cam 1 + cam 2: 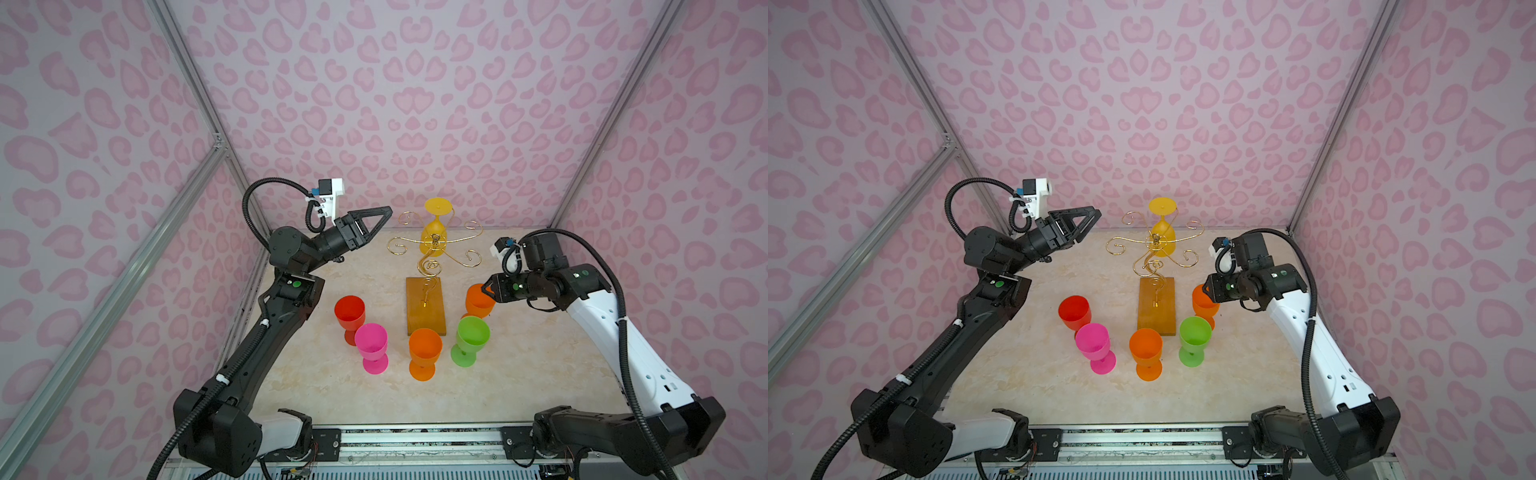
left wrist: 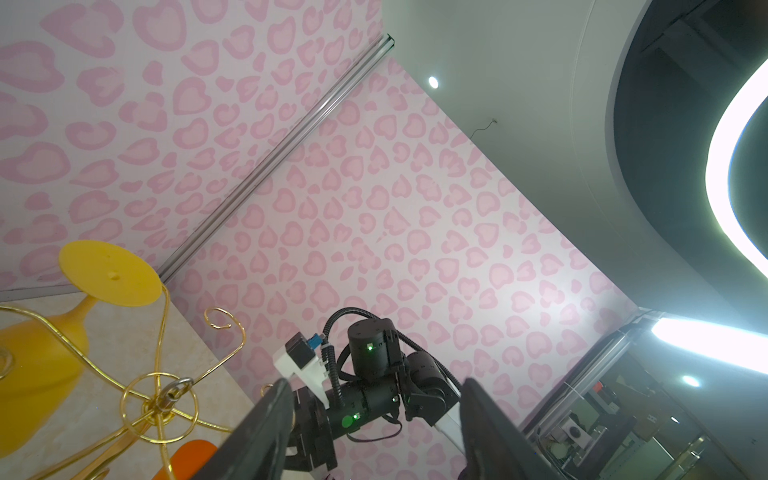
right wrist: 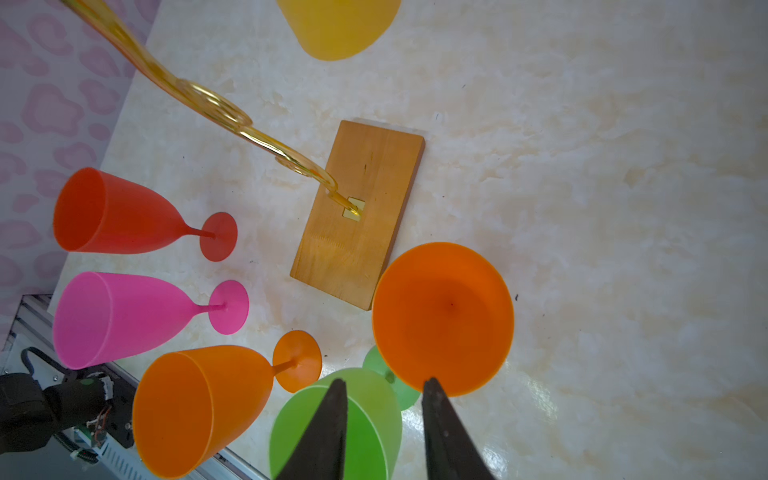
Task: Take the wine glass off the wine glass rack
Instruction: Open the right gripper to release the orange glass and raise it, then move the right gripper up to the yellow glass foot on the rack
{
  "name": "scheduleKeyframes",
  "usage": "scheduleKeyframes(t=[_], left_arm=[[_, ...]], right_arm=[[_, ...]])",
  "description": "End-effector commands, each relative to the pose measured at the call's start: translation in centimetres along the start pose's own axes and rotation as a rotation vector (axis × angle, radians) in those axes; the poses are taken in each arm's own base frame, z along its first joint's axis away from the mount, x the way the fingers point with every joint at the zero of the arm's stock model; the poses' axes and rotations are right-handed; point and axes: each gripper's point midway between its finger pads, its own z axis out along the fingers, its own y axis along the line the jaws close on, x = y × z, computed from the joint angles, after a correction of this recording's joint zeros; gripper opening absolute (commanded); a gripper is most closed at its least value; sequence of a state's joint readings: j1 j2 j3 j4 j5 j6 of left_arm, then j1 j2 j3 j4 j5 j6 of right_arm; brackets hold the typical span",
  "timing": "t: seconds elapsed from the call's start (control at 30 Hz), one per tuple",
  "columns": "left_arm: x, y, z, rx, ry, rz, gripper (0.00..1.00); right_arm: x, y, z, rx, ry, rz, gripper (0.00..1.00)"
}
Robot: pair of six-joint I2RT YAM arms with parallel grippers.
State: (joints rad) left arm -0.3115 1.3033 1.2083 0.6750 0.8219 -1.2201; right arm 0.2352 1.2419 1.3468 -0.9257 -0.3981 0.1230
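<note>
While the yellow wine glass (image 1: 433,239) hangs upside down on the wine glass rack (image 1: 426,311), its flat round foot sits above the wire arms and its bowl mouth faces the bench (image 1: 540,353). It hangs on the far side of the central stem. The rack is thin gold wire with arms that curl into spiral tips. Its stem rises from a small metal plate set in a flat rectangular block with a wood grain and an amber colour. The bench top is glossy, cream and marble-patterned.

Five more goblets stand upright on the bench around the near end of the block, all matte and plastic-looking, with tapered bowls, thin stems and disc feet. A red glass (image 1: 350,311) and a pink glass (image 1: 371,340) are to the left, close together. A near orange glass (image 1: 424,349) stands just in front of the block. A green glass (image 1: 473,334) and a far orange glass (image 1: 478,303) are to the right. In the right wrist view the far orange bowl shows bare plastic down to its bottom.

The left end effector (image 1: 384,214) is raised to the left of the rack, pointing toward it. In the left wrist view (image 2: 376,384) its dark fingers stand wide apart with nothing between them. The right end effector (image 1: 489,289) hangs low at the far orange glass. In the right wrist view (image 3: 384,382) its fingers are apart, one tip at that glass's rim, gripping nothing.
</note>
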Motion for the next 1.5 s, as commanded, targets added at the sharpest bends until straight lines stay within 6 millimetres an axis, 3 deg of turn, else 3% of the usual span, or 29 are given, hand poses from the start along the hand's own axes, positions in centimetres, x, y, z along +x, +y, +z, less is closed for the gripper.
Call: scheduleKeyframes(t=[0.0, 0.23, 0.37, 0.43, 0.63, 0.87, 1.2, 1.47], left_arm=[[-0.1, 0.0, 0.0, 0.005, -0.003, 0.018, 0.66], [-0.1, 0.0, 0.1, 0.008, -0.001, 0.014, 0.66], [-0.1, -0.1, 0.0, 0.009, 0.001, 0.017, 0.66], [0.0, -0.2, -0.1, 0.010, 0.001, 0.019, 0.66], [0.2, -0.2, -0.5, -0.001, -0.002, 0.024, 0.66], [0.5, 0.4, -0.4, -0.009, 0.005, 0.011, 0.66], [0.8, 1.1, -0.6, -0.022, 0.006, 0.002, 0.66], [0.9, 1.3, -0.6, -0.025, 0.007, 0.000, 0.66]], right_arm=[[-2.1, 0.6, -2.5, -0.046, -0.116, 0.045, 0.32], [-7.1, 2.1, -7.8, -0.134, -0.389, 0.092, 0.32], [-10.9, 3.8, -9.6, -0.248, -0.522, 0.086, 0.37], [-13.1, 4.6, -9.5, -0.316, -0.557, 0.095, 0.38], [-19.2, 5.5, -7.7, -0.450, -0.598, 0.126, 0.40], [-22.9, 5.7, -3.1, -0.435, -0.510, 0.103, 0.40], [-23.9, 5.5, 3.1, -0.376, -0.365, 0.106, 0.41], [-23.5, 4.8, 4.7, -0.345, -0.340, 0.115, 0.42]])
